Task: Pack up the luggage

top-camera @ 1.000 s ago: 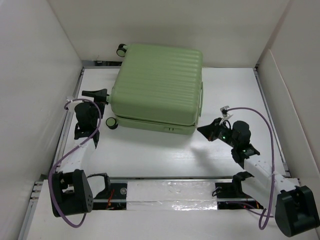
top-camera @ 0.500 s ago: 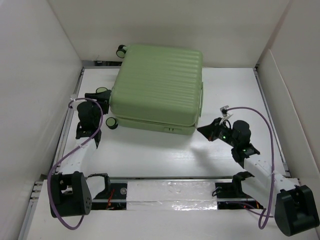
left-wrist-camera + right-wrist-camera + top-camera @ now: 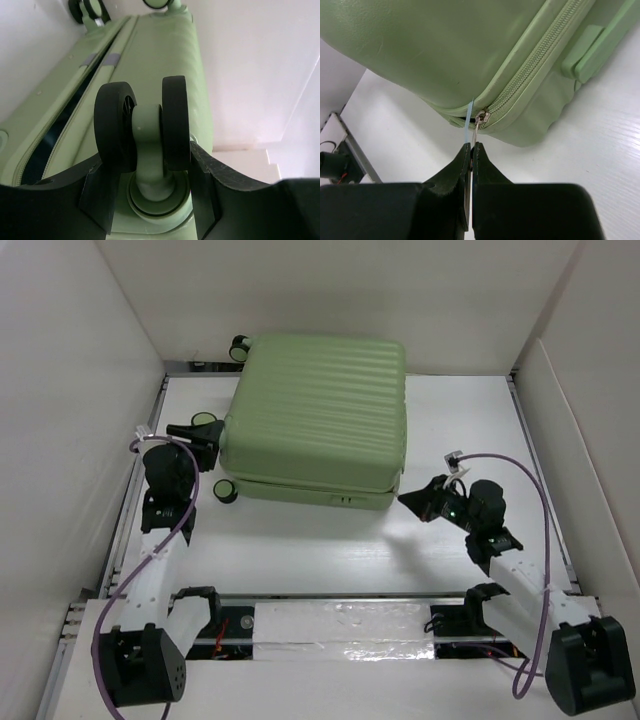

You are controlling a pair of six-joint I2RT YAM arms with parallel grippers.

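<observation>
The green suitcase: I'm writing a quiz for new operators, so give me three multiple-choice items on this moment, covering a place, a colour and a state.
1. What do the fingers of the left gripper flank? A. a caster wheel; B. the side handle; C. nothing.
2. What colour is the luggage shell? A. grey; B. pale green; C. red.
3. How is the right gripper? A. wide open; B. shut on the zipper pull; C. shut on a wheel.

Key:
1. A, the left wrist view shows the twin black wheel between the fingers.
2. B, the ribbed shell is green in every view.
3. B, the right wrist view shows closed fingertips pinching the metal pull.
</observation>
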